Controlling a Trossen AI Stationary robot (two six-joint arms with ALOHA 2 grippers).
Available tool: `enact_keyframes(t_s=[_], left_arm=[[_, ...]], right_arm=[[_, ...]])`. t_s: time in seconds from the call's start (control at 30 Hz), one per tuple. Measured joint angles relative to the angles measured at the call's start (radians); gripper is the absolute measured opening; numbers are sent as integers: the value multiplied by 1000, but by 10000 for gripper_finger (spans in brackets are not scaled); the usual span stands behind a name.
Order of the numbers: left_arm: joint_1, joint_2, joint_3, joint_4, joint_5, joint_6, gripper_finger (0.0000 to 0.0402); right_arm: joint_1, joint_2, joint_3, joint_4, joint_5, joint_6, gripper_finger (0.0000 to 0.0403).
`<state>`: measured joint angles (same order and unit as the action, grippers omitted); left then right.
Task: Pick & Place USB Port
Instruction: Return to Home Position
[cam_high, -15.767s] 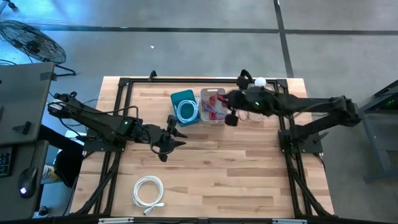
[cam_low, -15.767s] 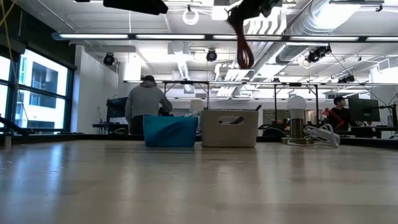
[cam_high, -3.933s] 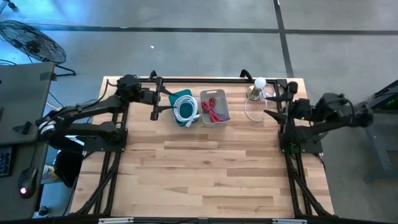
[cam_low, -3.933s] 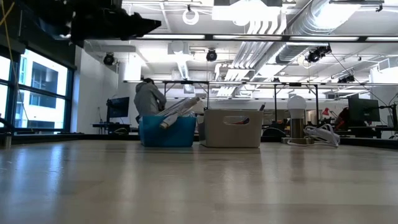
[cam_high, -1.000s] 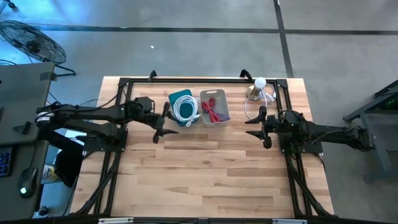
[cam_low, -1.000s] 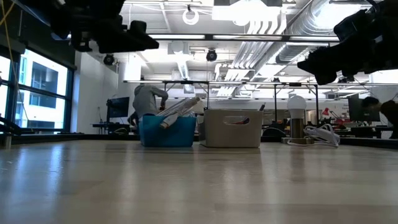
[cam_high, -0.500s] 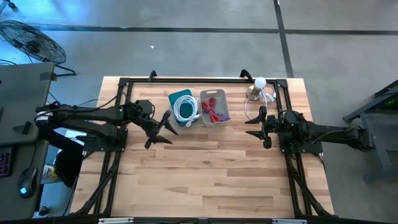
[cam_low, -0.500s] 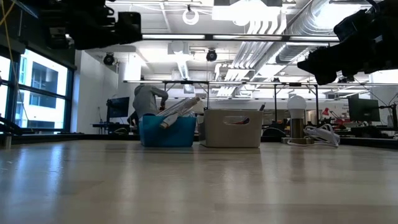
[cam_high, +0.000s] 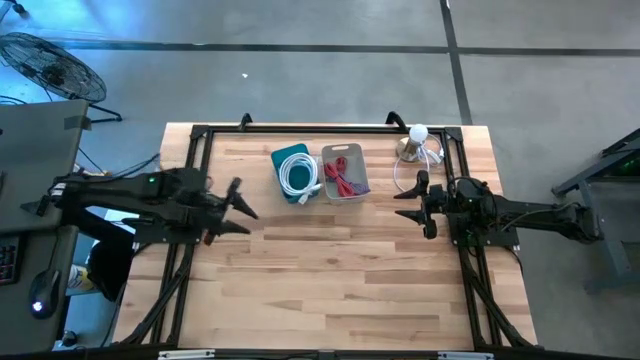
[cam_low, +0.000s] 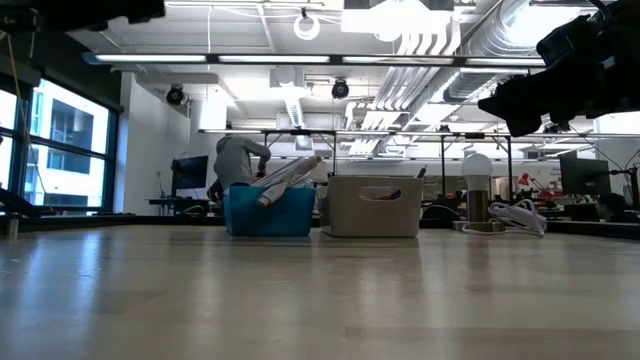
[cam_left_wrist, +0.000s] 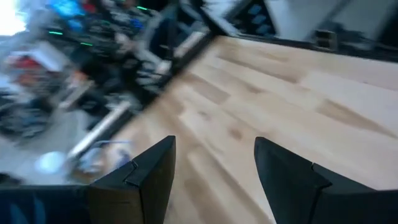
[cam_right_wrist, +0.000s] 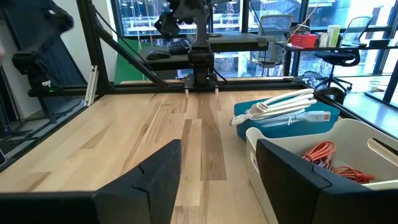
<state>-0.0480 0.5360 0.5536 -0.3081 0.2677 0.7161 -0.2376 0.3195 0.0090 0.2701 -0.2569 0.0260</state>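
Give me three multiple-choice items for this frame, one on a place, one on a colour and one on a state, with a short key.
1. Where does the white cable lie?
A. loose on the wood in front of the bins
B. in the blue bin
C. hanging from a gripper

2. The gray bin holds a cable of which colour?
A. white
B. black
C. red

3. How is the left gripper?
A. open, with nothing between its fingers
B. shut on a cable
C. shut on a bin's rim

Key: 1 B, the high view shows the white coil inside the blue bin. 2 C, the red cable lies bunched in the gray bin. 3 A, the left wrist view shows bare wood in the gap between the fingers; the right gripper, off to the right of the bins, is open too.
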Motion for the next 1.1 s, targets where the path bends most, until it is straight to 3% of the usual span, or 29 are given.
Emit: enact_keyframes(t_s=[0.2, 0.53, 1.1], left_arm=[[-63, -212, -70, -1, -188, -61, 213], [-77, -523, -207, -39, -154, -121, 214], [-77, -529, -381, 158, -67, -117, 214]], right_arm=[[0, 0, 0, 0, 0, 0, 201], [0, 0, 0, 0, 0, 0, 201], [0, 1, 0, -4, 0, 0, 201]])
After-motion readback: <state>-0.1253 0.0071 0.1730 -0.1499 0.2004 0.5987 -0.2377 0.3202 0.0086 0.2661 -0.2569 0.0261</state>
